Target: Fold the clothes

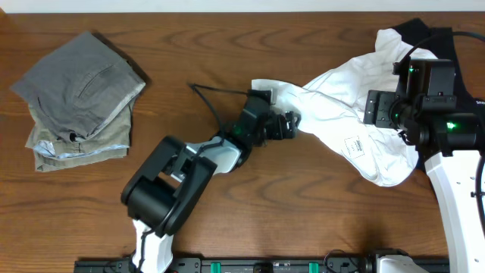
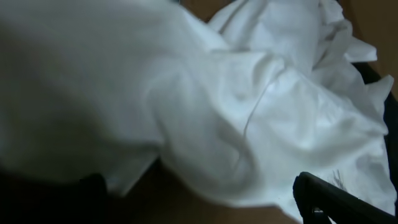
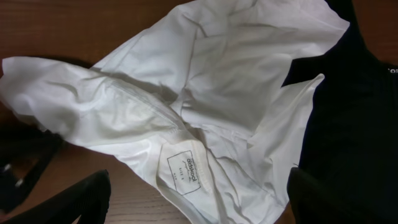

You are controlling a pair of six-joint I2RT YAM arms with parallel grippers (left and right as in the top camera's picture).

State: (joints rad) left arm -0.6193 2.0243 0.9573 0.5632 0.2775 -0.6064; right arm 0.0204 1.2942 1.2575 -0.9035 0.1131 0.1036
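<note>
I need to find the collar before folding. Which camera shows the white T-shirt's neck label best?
The right wrist view: the neck label lies flat, close and unobstructed on the white T-shirt. The overhead view shows it only as a tiny patch. The left wrist view shows bunched white cloth, with no label I can make out.

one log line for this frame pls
white T-shirt: crumpled, unfolded | left gripper: open, at its edge | right gripper: open, above label | black garment: partly under shirt | trousers: folded stack, table's left
</note>
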